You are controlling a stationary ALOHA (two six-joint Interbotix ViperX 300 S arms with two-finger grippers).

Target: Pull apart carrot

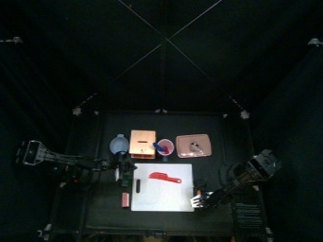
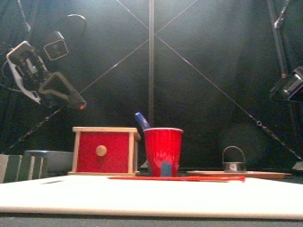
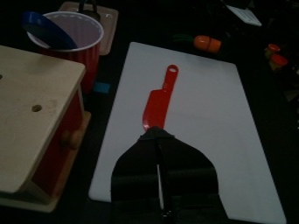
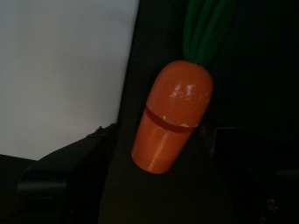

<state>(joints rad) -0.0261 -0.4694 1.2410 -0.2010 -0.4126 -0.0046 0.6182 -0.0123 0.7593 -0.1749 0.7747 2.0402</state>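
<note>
Jaws of the right gripper (image 4: 163, 199) stand spread as wide as they go, holding nothing; we see them as two dark blunt shapes on either side of the carrot (image 4: 173, 114). The carrot lies between and just beyond them on the black table (image 4: 251, 79). It is a stubby, glossy orange piece of plastic, rounded at one end and flat at the other, with a shallow groove ringing its middle and ribbed green leaves at one end. It rests just beside the short edge of the white board (image 4: 65, 66), not on it.

Seen from above, this gripper hangs at about four o'clock from the board's centre, by the board's corner.

The left gripper (image 3: 158, 175) has its two flat black jaws pressed together, empty, above the near end of the smooth, matte board. Seen from above, it sits at about ten o'clock from the board.

Beyond its tips a flat red knife (image 3: 158, 96) lies lengthwise on the board, with a small hole near its far end. Past the board we see a row:
- at eleven o'clock, a pale wooden box (image 3: 35, 105) with a red front and a round knob;
- at twelve, a red plastic cup (image 3: 73, 35) holding something blue;
- at one, a flat pink tray (image 1: 195, 145).
</note>
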